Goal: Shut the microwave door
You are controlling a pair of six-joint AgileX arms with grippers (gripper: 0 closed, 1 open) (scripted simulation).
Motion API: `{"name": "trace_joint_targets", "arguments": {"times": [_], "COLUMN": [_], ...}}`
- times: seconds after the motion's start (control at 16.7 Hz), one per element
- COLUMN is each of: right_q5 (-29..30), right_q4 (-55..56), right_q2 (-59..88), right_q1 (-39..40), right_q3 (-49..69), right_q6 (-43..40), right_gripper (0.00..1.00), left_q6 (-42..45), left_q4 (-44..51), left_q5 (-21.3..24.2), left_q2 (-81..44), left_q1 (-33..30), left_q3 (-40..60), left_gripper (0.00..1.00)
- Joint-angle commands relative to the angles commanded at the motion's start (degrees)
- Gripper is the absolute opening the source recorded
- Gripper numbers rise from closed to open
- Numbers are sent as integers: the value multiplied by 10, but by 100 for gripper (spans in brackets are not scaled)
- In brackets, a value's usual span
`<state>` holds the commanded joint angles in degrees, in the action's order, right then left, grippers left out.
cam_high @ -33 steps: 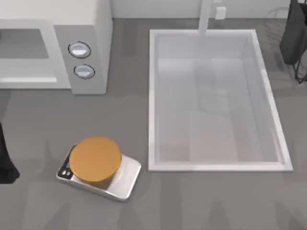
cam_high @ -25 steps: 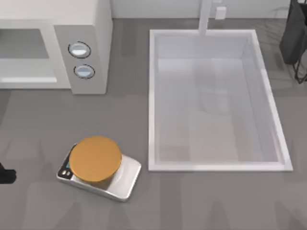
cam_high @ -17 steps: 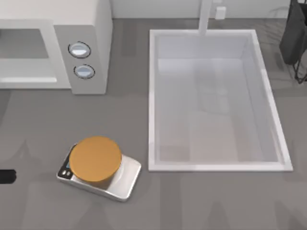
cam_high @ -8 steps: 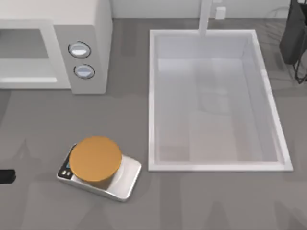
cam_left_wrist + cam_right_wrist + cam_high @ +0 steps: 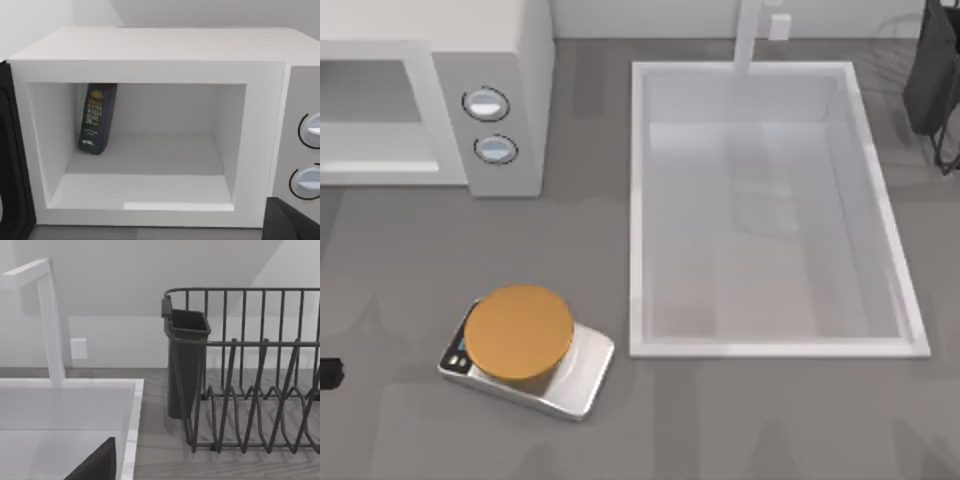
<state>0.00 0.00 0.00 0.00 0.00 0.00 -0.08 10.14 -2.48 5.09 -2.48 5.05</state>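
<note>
The big white box microwave sits at the back left of the grey bench. Its grey panel has 2 round silver-blue dials, 1 above the other.

In the left wrist view the microwave's wide front hole is open. The microwave door looks like a dark flat panel here. It is swung out at the side of the hole away from the dials, so the door is not shut. Inside, a dark bottle with a yellow and white label stands on the white floor. It is in the back corner near the door side and tips a little against the wall.

The left pincer is in front of the microwave, low down below the dials. I cannot tell if it is apart or together. In the top view a small black bit of the left arm pokes in at the left edge of the bench.

A small silver scale with a round orange disc on top sits at the front of the bench, well apart from the microwave. To its right is a big white sink with a white tap at the back.

The right pincer is parked by the sink, facing a dark wire dish rack with a dark cup hung on its end. I cannot tell if this pincer is apart or together.
</note>
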Motion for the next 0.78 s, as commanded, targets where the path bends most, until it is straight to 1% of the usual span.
{"name": "trace_joint_targets", "arguments": {"times": [0.18, 0.54, 0.78], "right_q5": [0, 0, 0], "right_q4": [0, 0, 0], "right_q2": [0, 0, 0], "right_q1": [0, 0, 0], "right_q3": [0, 0, 0], "right_q6": [0, 0, 0], "right_gripper": [100, 100, 100], "left_q6": [0, -1, -2], "left_q4": [1, 91, 102], "left_q5": [0, -6, -6], "left_q2": [0, 93, 105], "left_q1": [2, -4, -5], "left_q3": [-2, -4, -5], "left_gripper": [0, 0, 0]}}
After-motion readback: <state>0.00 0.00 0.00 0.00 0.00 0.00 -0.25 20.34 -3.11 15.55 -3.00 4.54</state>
